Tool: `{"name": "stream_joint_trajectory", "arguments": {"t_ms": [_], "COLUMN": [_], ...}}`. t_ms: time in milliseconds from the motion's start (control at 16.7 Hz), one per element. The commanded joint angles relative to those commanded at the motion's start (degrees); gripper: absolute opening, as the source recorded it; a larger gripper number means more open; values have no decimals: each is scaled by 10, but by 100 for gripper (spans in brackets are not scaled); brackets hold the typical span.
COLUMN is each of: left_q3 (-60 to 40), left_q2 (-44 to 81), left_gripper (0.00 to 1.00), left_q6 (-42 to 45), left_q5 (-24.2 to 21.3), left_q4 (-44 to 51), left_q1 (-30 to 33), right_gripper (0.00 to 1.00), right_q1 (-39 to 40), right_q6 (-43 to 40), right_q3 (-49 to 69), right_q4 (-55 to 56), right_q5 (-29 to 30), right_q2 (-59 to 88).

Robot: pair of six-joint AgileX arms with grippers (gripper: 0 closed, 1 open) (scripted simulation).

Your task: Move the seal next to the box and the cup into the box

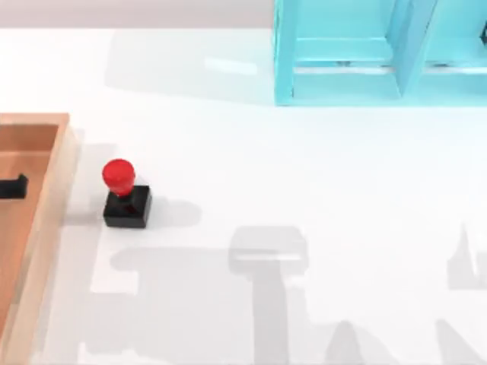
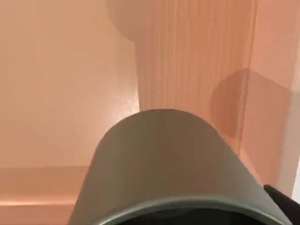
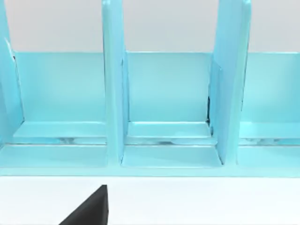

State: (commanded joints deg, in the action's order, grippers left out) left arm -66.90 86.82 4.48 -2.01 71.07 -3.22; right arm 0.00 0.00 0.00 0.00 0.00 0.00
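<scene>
The seal [image 1: 125, 195] is seen in the top view standing upright on the white desk [image 1: 319, 175], its red knob above the black base, just beside the right wall of the box [image 1: 53, 190] but apart from it. The box lies at the left edge of the desk, with its rim wall and part of its wooden floor in view. A small dark piece [image 1: 14, 186] juts in over the box floor at the left edge of that view; what it is cannot be told.

In the left wrist view the cup [image 2: 164, 164] is seen very close to the camera, its grey-green side and part of its rim across the lower middle, with the box's floor [image 2: 56, 93] and a wall [image 2: 197, 51] behind it. Whether the cup rests on the floor or is held above it cannot be told. A dark edge [image 2: 283, 201] shows beside the cup; whether the left gripper is apart or clamped on the cup cannot be told.

The light-blue cabinet [image 1: 365, 53] stands at the far side of the desk, right of centre. The right wrist view faces its 3 open compartments [image 3: 168, 103] across the desk, and 1 dark finger [image 3: 91, 208] is seen low in that view; whether the right gripper is apart or together cannot be told.
</scene>
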Motion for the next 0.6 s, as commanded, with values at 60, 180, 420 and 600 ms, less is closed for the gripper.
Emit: {"name": "stream_joint_trajectory", "arguments": {"t_ms": [60,180,420,600], "left_q3": [18,50,81,81], "left_q2": [-17,-46,-76,-76], "left_gripper": [0,0,0,0], "left_q6": [39,101,154,154], "left_q5": [-2,-8,-14,-14], "left_q4": [-4,-13,-21,-21], "left_q1": [-39,-101,-154,-154], "right_gripper": [100,100,100,100], "right_q1": [0,0,0,0], "right_q6": [0,0,0,0], "right_q3": [0,0,0,0], "right_q4": [0,0,0,0], "right_q5": [0,0,0,0], "right_q2": [0,0,0,0]}}
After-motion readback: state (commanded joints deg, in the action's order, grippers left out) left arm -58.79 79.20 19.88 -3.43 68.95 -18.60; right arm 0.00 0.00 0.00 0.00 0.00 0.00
